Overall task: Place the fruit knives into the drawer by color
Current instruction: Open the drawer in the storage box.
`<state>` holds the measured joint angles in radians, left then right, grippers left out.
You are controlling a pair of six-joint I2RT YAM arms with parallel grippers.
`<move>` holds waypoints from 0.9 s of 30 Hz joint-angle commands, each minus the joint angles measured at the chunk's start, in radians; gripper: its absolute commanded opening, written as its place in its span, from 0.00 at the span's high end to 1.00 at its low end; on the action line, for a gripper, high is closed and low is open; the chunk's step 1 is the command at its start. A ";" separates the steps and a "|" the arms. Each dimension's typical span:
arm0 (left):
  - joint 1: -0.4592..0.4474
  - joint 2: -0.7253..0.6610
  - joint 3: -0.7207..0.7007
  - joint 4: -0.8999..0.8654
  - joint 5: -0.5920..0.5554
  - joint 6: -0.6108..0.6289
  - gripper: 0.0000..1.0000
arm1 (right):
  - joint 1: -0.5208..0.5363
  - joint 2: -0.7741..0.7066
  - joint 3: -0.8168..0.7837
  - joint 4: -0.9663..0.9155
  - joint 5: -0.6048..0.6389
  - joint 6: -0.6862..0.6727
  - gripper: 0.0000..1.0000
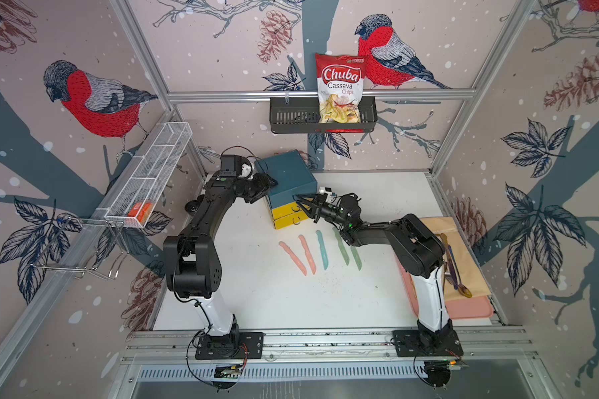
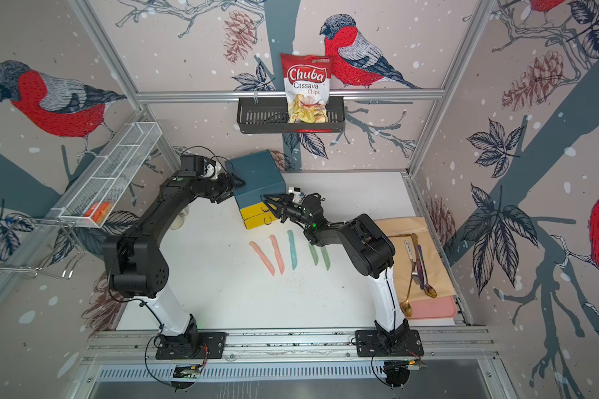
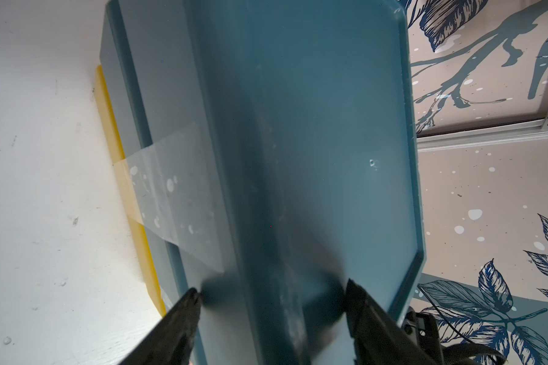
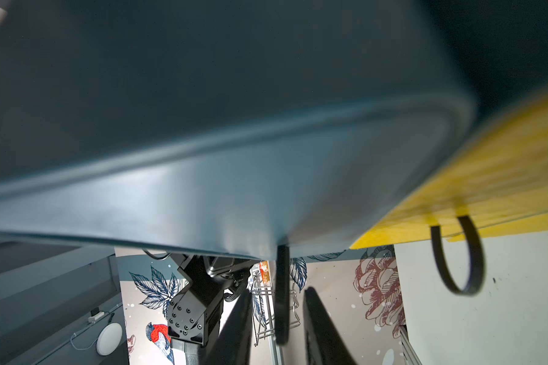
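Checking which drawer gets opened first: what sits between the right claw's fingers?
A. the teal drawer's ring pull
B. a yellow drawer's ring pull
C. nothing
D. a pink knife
A: in the right wrist view the ring pull on the teal drawer stands edge-on between the fingers of the right claw; the yellow drawer's ring hangs apart.

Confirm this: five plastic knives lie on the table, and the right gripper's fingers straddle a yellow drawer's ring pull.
Wrong drawer. The right wrist view shows the right gripper's fingers straddling the teal drawer's ring pull; the yellow drawer's pull hangs free. The five plastic knives do lie on the table.
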<state>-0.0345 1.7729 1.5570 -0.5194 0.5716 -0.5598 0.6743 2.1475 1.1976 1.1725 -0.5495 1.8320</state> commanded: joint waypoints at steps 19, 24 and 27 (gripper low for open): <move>0.003 0.035 0.004 0.008 -0.024 -0.013 0.24 | -0.005 -0.008 -0.036 0.094 -0.057 0.013 0.97; 0.002 0.048 0.028 0.012 -0.023 -0.019 0.24 | 0.002 -0.076 -0.144 0.143 -0.070 0.024 0.97; 0.002 0.054 0.043 0.009 -0.022 -0.020 0.24 | 0.012 -0.109 -0.209 0.175 -0.081 0.034 0.97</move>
<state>-0.0341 1.8172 1.5883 -0.4870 0.5938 -0.5762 0.6769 2.0644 1.0233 1.2762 -0.5900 1.8469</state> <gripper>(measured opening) 0.764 0.075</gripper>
